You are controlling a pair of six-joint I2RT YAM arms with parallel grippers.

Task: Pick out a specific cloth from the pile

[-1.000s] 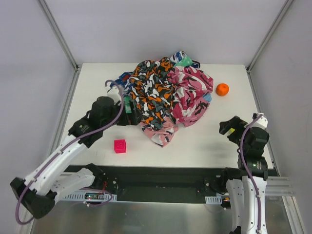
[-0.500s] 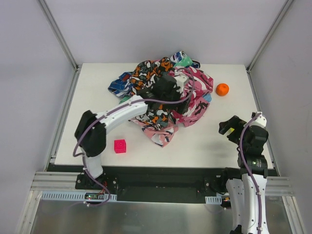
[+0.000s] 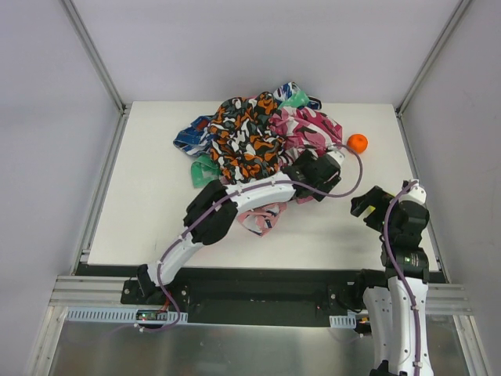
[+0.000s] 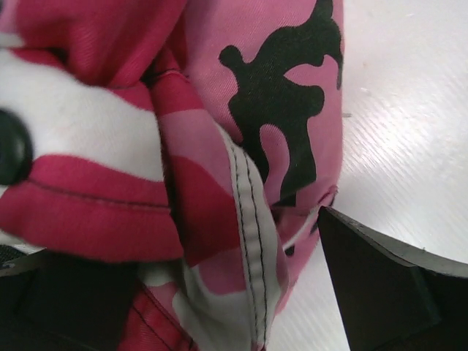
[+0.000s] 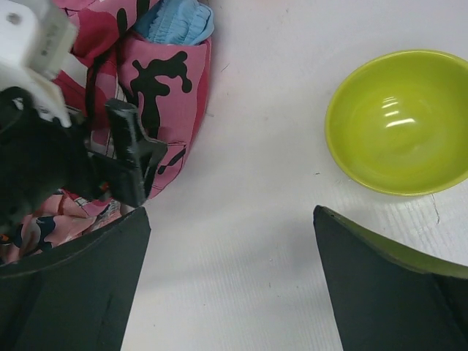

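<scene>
Now my left tool (image 4: 227,292) has swung across the pile (image 3: 250,141) to its other edge, jaws wide and empty astride a pink camo fold (image 4: 278,95), the cloth (image 5: 175,20) tucked just beside it, so a grab looks near; my right tool (image 5: 230,285) hangs open.

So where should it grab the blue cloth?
Probably the bunched fold of the blue cloth that pokes out of the pink cloth, coming from the right side of the pile; the rest is buried.

cloth (image 5: 175,20) mostly under pile (image 5: 157,95), bowl (image 5: 398,121) partly hidden
</scene>
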